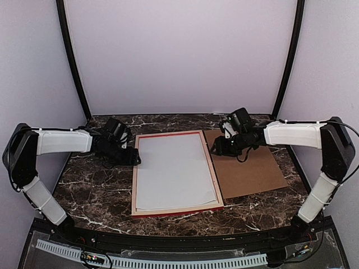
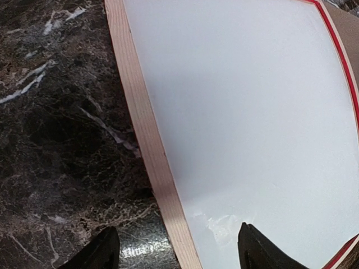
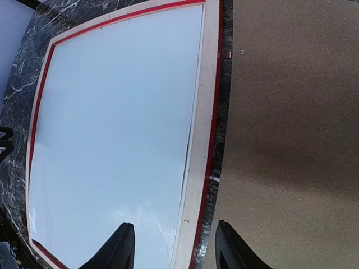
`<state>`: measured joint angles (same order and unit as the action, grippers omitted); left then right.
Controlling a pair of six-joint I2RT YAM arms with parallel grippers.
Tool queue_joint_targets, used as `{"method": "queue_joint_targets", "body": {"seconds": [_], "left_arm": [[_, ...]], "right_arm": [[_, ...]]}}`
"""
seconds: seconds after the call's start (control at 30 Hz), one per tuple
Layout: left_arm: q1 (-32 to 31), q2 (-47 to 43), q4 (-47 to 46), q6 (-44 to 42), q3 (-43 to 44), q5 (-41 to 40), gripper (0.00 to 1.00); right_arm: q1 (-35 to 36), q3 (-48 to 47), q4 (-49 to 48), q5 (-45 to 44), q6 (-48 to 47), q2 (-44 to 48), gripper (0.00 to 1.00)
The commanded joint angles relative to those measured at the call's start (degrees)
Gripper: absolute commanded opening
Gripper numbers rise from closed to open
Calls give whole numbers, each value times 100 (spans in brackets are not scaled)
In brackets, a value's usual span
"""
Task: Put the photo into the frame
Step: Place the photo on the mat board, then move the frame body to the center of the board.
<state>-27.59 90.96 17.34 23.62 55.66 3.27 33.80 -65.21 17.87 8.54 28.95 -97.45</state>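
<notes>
Frame (image 1: 136,174): pale pinkish wood, thin red edging. Sheet (image 1: 174,171) inside: plain white. Board (image 1: 252,168): flat brown. Surface (image 1: 95,190): dark brown marble, white veining.

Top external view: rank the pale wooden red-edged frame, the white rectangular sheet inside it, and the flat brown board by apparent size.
1. frame, enclosing the white sheet.
2. white sheet.
3. brown board; it is partly hidden.
</notes>
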Motion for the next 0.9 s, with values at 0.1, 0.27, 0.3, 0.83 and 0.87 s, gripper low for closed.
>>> {"method": "queue_joint_targets", "body": {"seconds": [0.1, 0.27, 0.3, 0.83, 0.87], "left_arm": [[-307, 547, 141, 69, 153, -254, 65], [-408, 736, 188, 64, 200, -445, 57], [-416, 769, 185, 64, 195, -466, 55], [-585, 887, 286, 73, 70, -771, 59], [-592, 871, 282, 77, 56, -785, 56]], "right_arm": [[-21, 636, 150, -418, -18, 560, 50], [-23, 962, 136, -499, 65, 850, 50], [-26, 1017, 132, -510, 81, 889, 50], [-29, 1404, -186, -291, 254, 846, 50], [-30, 1412, -182, -293, 252, 842, 50]]}}
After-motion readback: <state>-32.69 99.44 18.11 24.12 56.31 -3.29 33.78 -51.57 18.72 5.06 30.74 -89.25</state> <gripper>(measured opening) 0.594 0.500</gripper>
